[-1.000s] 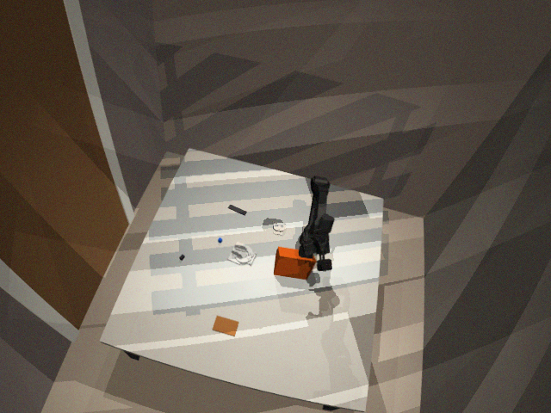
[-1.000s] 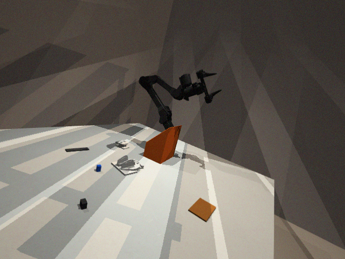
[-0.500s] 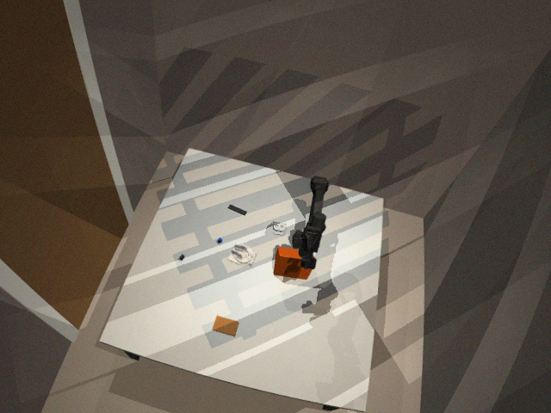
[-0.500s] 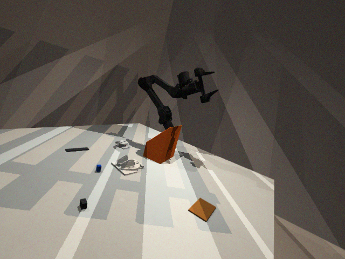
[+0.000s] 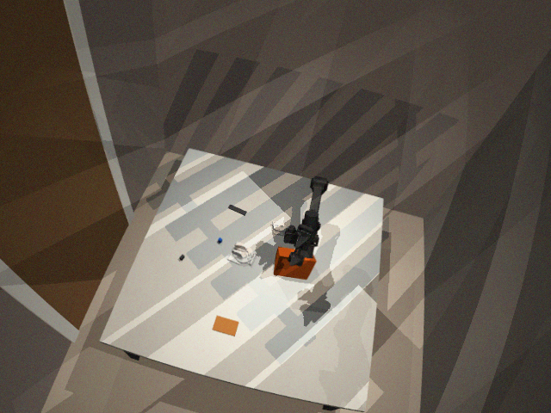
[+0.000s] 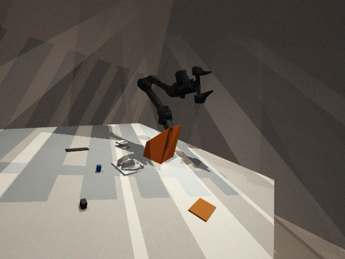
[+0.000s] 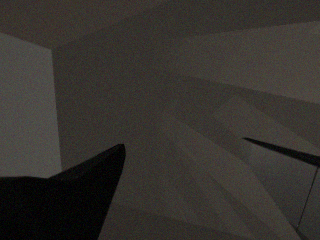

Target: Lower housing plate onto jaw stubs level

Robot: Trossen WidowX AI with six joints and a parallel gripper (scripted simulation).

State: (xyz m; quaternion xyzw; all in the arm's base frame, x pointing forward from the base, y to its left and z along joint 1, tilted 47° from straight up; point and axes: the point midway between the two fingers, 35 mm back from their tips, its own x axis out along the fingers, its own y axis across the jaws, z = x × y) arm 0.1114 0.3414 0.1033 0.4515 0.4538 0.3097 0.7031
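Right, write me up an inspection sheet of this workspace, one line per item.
Surface: pale rectangular table top, crossed by bands of light and shadow.
Job's things: white base assembly with raised curved parts; smaller white piece, apart from it, possibly the housing plate.
Clutter: large orange angular block, flat orange square-cornered plate, thin black bar, small blue block, small black block.
Gripper: black parallel-jaw gripper open, raised above the table, holding nothing.
Cables: nothing seen.
Surroundings: brown-grey floor and walls, streaked with shadow.
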